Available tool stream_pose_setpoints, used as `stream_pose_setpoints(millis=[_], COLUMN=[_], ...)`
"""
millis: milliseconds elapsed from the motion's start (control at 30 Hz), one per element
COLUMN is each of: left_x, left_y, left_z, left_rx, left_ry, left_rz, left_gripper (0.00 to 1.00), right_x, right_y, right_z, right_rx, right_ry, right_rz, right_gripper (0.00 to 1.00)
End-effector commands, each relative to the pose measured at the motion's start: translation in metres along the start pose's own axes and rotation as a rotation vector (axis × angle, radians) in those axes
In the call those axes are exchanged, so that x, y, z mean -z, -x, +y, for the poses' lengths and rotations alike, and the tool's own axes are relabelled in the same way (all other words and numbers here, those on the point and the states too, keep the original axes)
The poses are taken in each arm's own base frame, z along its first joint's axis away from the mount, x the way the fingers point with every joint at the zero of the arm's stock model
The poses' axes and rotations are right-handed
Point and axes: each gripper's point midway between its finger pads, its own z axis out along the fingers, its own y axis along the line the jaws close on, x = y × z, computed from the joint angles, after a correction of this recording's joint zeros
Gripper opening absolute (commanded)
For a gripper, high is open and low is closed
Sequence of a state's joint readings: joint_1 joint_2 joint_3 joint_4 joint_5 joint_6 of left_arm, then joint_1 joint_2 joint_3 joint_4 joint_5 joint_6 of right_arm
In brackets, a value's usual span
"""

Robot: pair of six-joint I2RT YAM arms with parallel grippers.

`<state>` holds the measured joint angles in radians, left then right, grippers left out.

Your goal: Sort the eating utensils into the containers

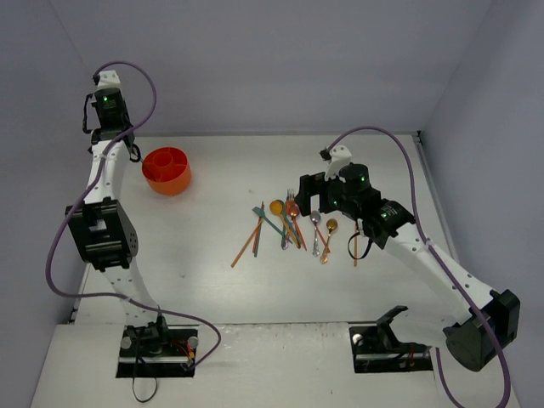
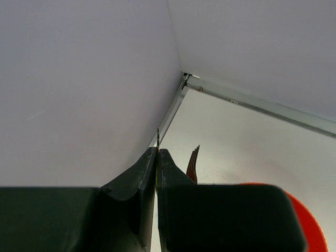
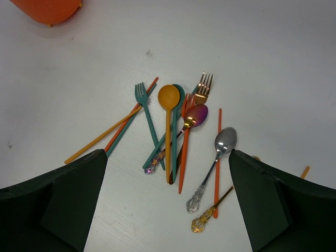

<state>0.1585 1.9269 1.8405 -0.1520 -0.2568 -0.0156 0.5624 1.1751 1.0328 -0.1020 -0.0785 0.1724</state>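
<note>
White table [image 1: 212, 280]: right claw [image 3: 168, 153] spread wide, held well above the heaped utensils, apparently poised to pick one; left claw [image 2: 157, 152] pressed together near the cup [image 1: 170, 183].

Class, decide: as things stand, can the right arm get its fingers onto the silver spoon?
Probably yes: the right fingers stand open above the utensils, and the silver spoon lies uncovered below them, though an orange chopstick lies beside it.
</note>
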Motion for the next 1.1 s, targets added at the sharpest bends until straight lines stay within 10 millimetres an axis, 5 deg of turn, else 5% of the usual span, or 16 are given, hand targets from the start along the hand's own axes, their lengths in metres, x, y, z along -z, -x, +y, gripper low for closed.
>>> stream_pose_setpoints(millis=[0,567,1067], left_x=[-0.001,-0.031,-0.037], left_y=[0.037,-0.028,-0.047], left_z=[-0.001,-0.016,-0.020], left_rx=[0.028,0.016,0.030], left_ry=[-0.015,-0.021,-0.022], left_rz=[-0.106,0.025,0.072], left_gripper=[0.00,0.05,0.17], right_x=[0.000,-0.002,0.000], right_y=[0.015,0.014,0.012], right_z=[-0.008,-0.009,-0.009], right_rx=[0.009,-0.008,-0.016], right_ry=[-0.030,-0.025,-0.023], right_rz=[-0.048,-0.040,-0.039], right_gripper=[1.00,1.00,1.00])
